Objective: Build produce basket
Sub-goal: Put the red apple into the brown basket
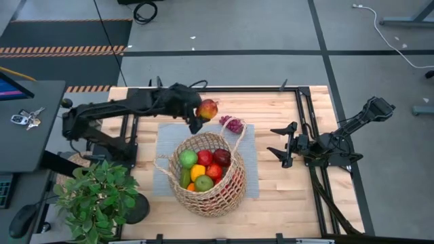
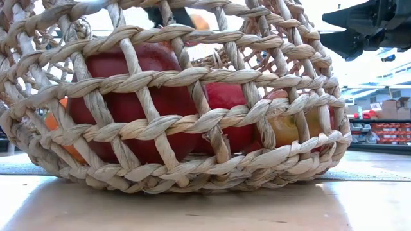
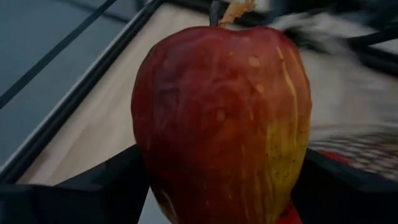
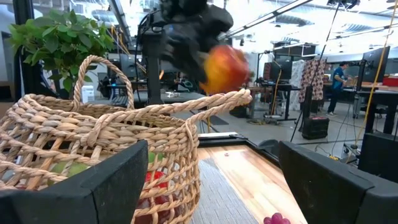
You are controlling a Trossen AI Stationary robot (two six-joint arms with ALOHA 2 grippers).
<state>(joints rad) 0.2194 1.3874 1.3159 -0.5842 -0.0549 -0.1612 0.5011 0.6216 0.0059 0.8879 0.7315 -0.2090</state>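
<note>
The tan wicker basket (image 1: 207,173) stands on a grey mat (image 1: 166,146) and holds several toy fruits, among them a green apple (image 1: 188,159) and a red apple (image 1: 205,157). A red-and-yellow apple (image 1: 207,108) hangs in the air beyond the basket's far rim, with my left gripper (image 1: 200,115) shut on it. Purple grapes (image 1: 232,124) lie on the mat's far edge. My right gripper (image 1: 281,144) waits open at the table's right, pointing toward the basket (image 4: 93,143). My left gripper pinches the red-and-yellow apple between its two fingers, one on each flank of its lower half (image 3: 146,168). The fingers (image 3: 118,180) come slanting down from the table's left. The apple sits upright, stem up, lifted clear of the table and the basket.
A potted green plant (image 1: 95,196) stands at the table's near left corner. A black metal frame (image 1: 305,129) runs along the far and right sides of the wooden top. Bare wood lies between the mat and my right gripper.
</note>
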